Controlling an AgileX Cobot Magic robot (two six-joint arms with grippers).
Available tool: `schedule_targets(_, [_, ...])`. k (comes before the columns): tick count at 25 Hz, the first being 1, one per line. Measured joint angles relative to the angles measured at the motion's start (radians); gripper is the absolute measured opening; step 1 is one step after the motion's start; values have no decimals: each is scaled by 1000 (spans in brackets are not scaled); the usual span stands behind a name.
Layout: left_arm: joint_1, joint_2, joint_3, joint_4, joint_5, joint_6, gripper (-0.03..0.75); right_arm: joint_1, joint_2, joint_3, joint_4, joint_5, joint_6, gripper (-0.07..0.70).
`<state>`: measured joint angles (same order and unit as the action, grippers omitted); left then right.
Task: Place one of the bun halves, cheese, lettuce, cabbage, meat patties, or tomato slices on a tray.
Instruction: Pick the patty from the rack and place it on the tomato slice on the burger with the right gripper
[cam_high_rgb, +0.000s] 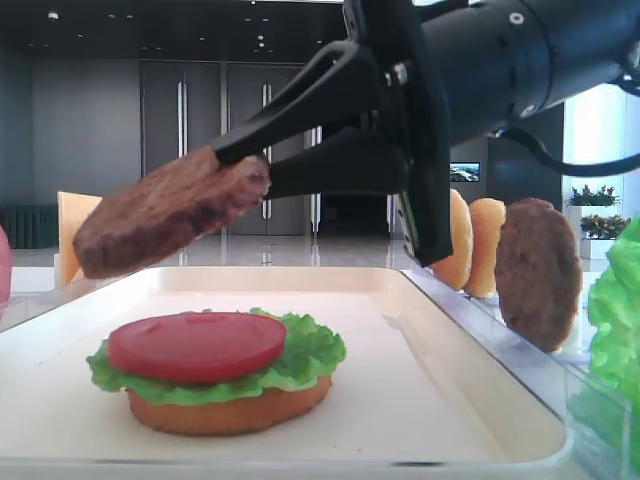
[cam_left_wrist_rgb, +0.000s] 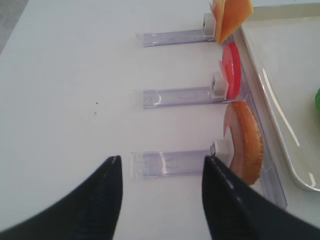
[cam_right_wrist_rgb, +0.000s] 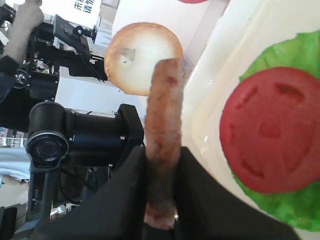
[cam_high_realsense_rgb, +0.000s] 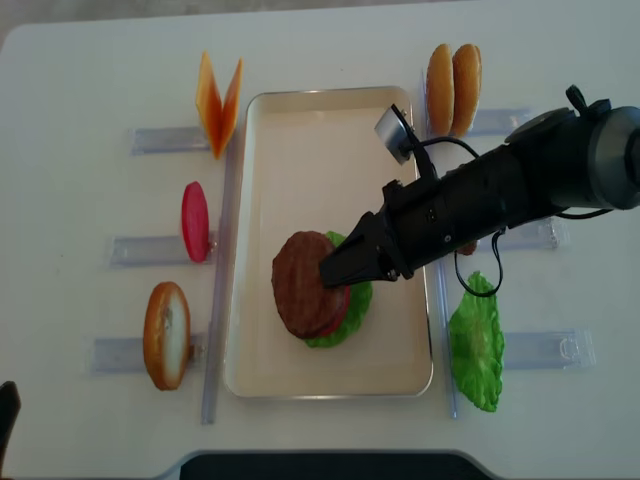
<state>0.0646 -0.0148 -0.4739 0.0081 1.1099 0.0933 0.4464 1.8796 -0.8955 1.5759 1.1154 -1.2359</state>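
Note:
My right gripper (cam_high_rgb: 245, 170) (cam_high_realsense_rgb: 335, 270) is shut on a brown meat patty (cam_high_rgb: 170, 210) (cam_right_wrist_rgb: 162, 115) and holds it tilted in the air over the cream tray (cam_high_rgb: 300, 278) (cam_high_realsense_rgb: 330, 95). Below it on the tray lies a stack: a bun half (cam_high_rgb: 230, 412), lettuce (cam_high_rgb: 312, 352) (cam_right_wrist_rgb: 295, 50) and a tomato slice (cam_high_rgb: 197, 345) (cam_right_wrist_rgb: 272, 130). The patty hangs above the stack's left part and does not touch it. My left gripper (cam_left_wrist_rgb: 161, 160) is open over the bare table left of the tray, with nothing between its fingers.
Left of the tray, clear holder rails (cam_left_wrist_rgb: 172, 95) carry cheese (cam_high_realsense_rgb: 220, 100), a tomato slice (cam_high_realsense_rgb: 195, 220) and a bun half (cam_high_realsense_rgb: 167, 335) (cam_left_wrist_rgb: 245, 142). To the right stand two bun halves (cam_high_realsense_rgb: 453, 88), another patty (cam_high_rgb: 538, 272) and a lettuce leaf (cam_high_realsense_rgb: 477, 345).

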Motion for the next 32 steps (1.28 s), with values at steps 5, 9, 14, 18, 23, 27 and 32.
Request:
schedule_targets(5, [0, 0, 0, 0, 0, 0, 363, 0, 19, 0, 22, -16, -19, 148])
schedule_targets(9, [0, 0, 0, 0, 0, 0, 361, 0, 19, 0, 31, -43, -26, 148])
schedule_targets(14, [0, 0, 0, 0, 0, 0, 360, 0, 19, 0, -7, -94, -38, 148])
schedule_targets(18, [0, 0, 0, 0, 0, 0, 360, 0, 19, 0, -21, -113, -40, 148])
schedule_targets(23, [0, 0, 0, 0, 0, 0, 360, 0, 19, 0, -25, -119, -41, 148])
schedule_targets(27, [0, 0, 0, 0, 0, 0, 360, 0, 19, 0, -33, -125, -41, 148])
schedule_targets(32, [0, 0, 0, 0, 0, 0, 360, 0, 19, 0, -36, -126, -34, 148])
